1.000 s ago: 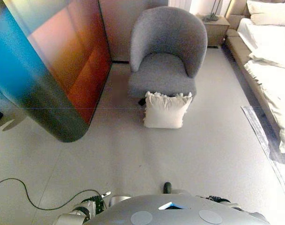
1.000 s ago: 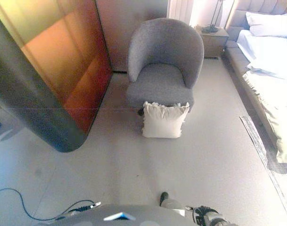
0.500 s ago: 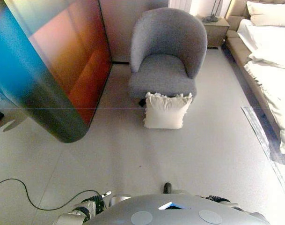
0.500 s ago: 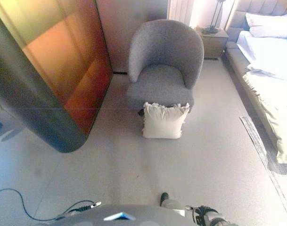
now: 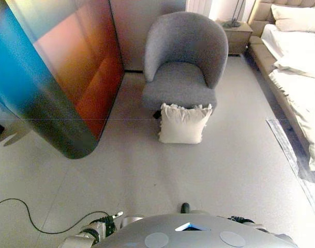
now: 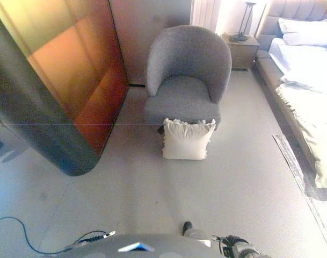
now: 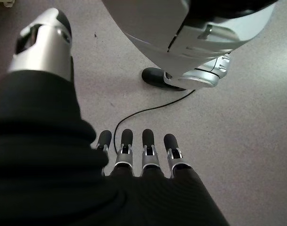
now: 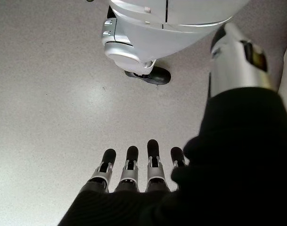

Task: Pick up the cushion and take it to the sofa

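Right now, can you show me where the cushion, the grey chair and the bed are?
cushion (image 5: 182,124): left eye view, middle of its front face.
grey chair (image 5: 180,87): left eye view, on the seat.
bed (image 5: 300,82): left eye view, on the white bedding.

Left hand (image 7: 148,188) and right hand (image 8: 134,193) hang, fingers straight.

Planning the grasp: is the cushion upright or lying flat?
Upright: the cushion stands on edge on the floor, its ruffled top against the grey armchair's front.

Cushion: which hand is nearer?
Neither clearly. The cushion leans on the armchair well ahead; left hand and right hand hang open over bare floor.
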Controlling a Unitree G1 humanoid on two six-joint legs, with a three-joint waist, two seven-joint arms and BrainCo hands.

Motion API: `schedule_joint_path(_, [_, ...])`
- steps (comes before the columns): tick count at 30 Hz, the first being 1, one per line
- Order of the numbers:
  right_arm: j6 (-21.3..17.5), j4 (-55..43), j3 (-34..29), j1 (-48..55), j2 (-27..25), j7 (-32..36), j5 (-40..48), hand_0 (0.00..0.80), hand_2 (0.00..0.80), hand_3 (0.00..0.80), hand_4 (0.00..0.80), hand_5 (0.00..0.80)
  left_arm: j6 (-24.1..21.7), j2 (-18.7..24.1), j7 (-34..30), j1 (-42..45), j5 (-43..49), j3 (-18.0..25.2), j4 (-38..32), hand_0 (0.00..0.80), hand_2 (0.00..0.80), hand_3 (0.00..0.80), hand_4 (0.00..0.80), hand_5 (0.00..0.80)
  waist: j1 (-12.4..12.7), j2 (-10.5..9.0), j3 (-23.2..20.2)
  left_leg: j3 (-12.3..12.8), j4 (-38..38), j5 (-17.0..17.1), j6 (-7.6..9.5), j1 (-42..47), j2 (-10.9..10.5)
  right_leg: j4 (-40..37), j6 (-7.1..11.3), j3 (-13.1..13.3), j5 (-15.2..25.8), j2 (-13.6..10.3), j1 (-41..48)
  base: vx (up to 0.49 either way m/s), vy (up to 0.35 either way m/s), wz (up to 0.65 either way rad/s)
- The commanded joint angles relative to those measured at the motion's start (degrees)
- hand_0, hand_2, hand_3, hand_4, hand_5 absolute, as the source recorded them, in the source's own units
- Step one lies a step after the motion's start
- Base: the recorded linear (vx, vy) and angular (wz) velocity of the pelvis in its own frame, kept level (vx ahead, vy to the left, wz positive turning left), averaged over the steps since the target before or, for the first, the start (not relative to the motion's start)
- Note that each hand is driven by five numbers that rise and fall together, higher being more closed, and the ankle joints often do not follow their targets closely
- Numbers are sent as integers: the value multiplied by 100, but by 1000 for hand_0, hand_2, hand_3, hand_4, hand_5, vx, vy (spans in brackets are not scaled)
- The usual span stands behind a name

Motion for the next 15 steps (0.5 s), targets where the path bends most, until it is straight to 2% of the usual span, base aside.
schedule_joint_path(1, [93, 124, 173, -530, 94, -69, 72, 0, 0, 0, 0, 0, 134, 162, 183, -420, -37, -5, 165, 0, 0, 0, 0, 0, -161, -152, 487, 53, 525, -280, 569, -544, -398, 1013, 94, 7, -1347, 84, 257, -54, -252, -14])
schedule_joint_path(3, [32, 105, 172, -532, 50, 42, 53, 0, 0, 0, 0, 0, 85, 152, 175, -422, -19, 60, 170, 0, 0, 0, 0, 0, -165, -311, 543, 13, 1391, -618, 578, -707, -499, 913, -21, 35, -1305, 18, 285, 2, -229, -11])
schedule_joint_path(4, [-15, 93, 182, -544, 9, 89, -3, 0, 0, 0, 0, 0, -28, 133, 133, -400, -11, 117, 176, 0, 0, 0, 0, 0, -153, -446, 600, 99, 2166, -879, 589, -957, -582, 899, -105, 16, -1308, -82, 296, 21, -198, -7])
schedule_joint_path(6, [-8, 67, 185, -571, -69, 26, -5, 0, 0, 0, 0, 0, -167, 75, 28, -361, -65, 168, 179, 0, 0, 0, 0, 0, -67, -540, 749, 152, 3559, -574, 497, -1704, -570, 969, -286, -29, -1296, -143, 312, 32, -174, -11])
schedule_joint_path(7, [30, 67, 178, -597, -113, -32, 88, 0, 0, 0, 0, 0, -214, 37, 20, -317, -89, 175, 175, 0, 0, 0, 0, 0, -16, -534, 820, 164, 4050, -394, 489, -2079, -561, 1048, -364, -1, -1297, -124, 328, 56, -110, -6])
schedule_joint_path(8, [40, 67, 168, -607, -129, -24, 112, 0, 0, 0, 0, 0, -229, 28, 12, -305, -76, 176, 176, 0, 0, 0, 0, 0, 1, -506, 831, 175, 4135, -352, 486, -2208, -543, 1081, -382, 10, -1316, -92, 331, 128, -63, -5])
schedule_joint_path(10, [7, 76, 112, -642, -174, 110, 28, 0, 0, 0, 0, 0, -291, 23, -5, -253, -67, 170, 166, 0, 0, 0, 0, 0, 149, -375, 911, 213, 3788, -117, 457, -2526, -528, 1149, -361, 118, -1486, 38, 501, 207, -1, -10])
schedule_joint_path(12, [-4, 112, 81, -645, -157, 124, -42, 0, 0, 0, 0, 0, -353, 38, -1, -150, -106, 243, 156, 0, 0, 0, 0, 0, 309, -182, 928, 214, 2883, 279, 356, -2563, -429, 1136, -287, 256, -1723, 238, 805, 318, 29, -35])
schedule_joint_path(13, [0, 117, 73, -644, -154, 119, -61, 0, 0, 0, 0, 0, -357, 42, -15, -131, -88, 257, 154, 0, 0, 0, 0, 0, 333, -166, 937, 229, 2743, 324, 349, -2544, -424, 1128, -274, 280, -1757, 254, 866, 509, 59, -66])
schedule_joint_path(14, [-22, 162, 59, -619, -137, 97, -73, 0, 0, 0, 0, 0, -360, 58, -79, -42, 15, 284, 153, 0, 0, 0, 0, 0, 465, -12, 882, 230, 1891, 696, 225, -2598, -283, 1058, -236, 382, -1919, 424, 1167, 543, 73, -68])
schedule_joint_path(15, [-46, 191, 50, -595, -137, 86, -51, 0, 0, 0, 0, 0, -365, 63, -113, 8, 65, 284, 162, 0, 0, 0, 0, 0, 542, 25, 872, 210, 1442, 894, 158, -2610, -236, 1027, -222, 473, -2028, 456, 1377, 725, 117, -61])
